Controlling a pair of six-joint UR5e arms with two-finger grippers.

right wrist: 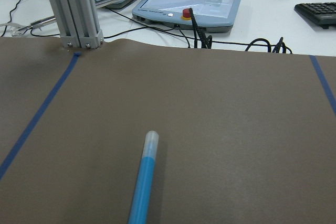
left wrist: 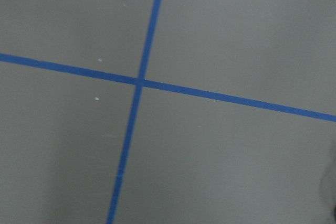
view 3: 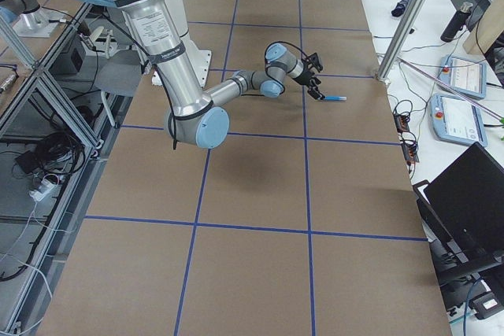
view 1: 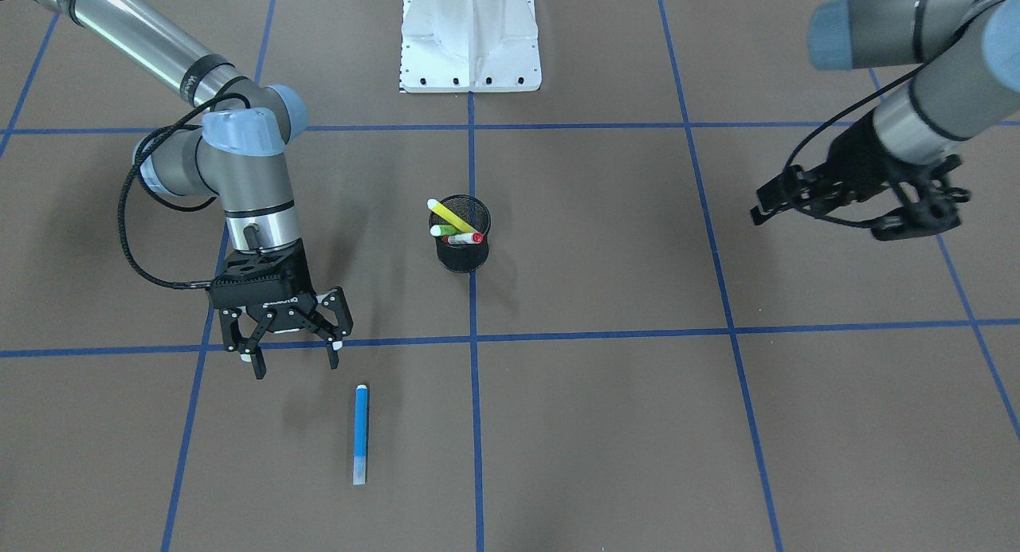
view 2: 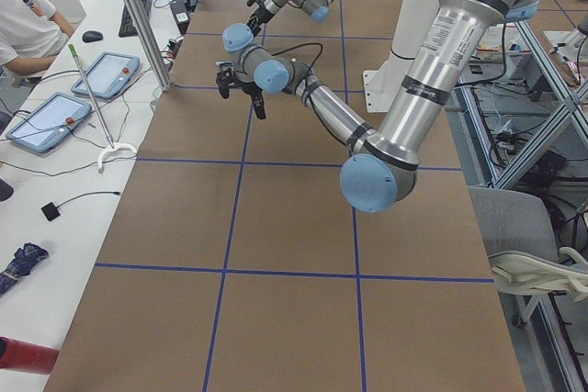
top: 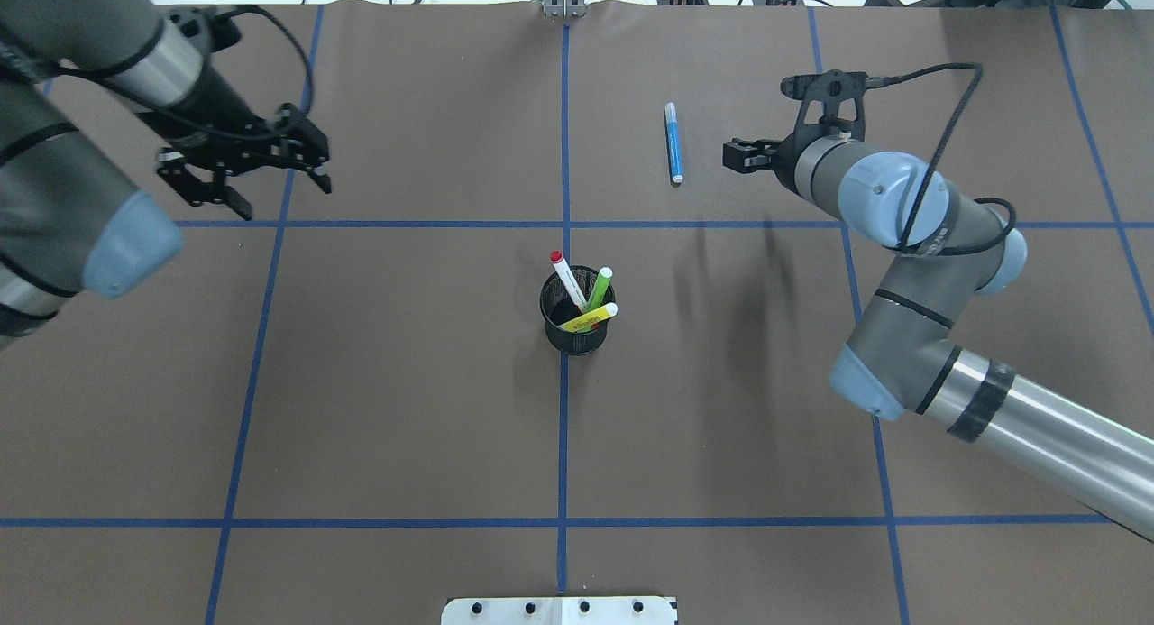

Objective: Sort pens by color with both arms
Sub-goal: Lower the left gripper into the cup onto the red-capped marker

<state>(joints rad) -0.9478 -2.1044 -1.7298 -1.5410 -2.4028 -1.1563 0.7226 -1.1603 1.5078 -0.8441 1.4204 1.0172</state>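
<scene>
Right wrist view: blue pen close up; left wrist view shows only the taped table.
Right gripper: jaws wide, empty.
Left gripper: jaws wide, empty.
Lettering: right gripper's white print is illegible.

Bright even light; the right arm casts soft shadows.

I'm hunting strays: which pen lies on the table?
The blue pen lies flat on the table; the yellow pen, green pen and red-capped pen stand in the mesh cup.
</scene>
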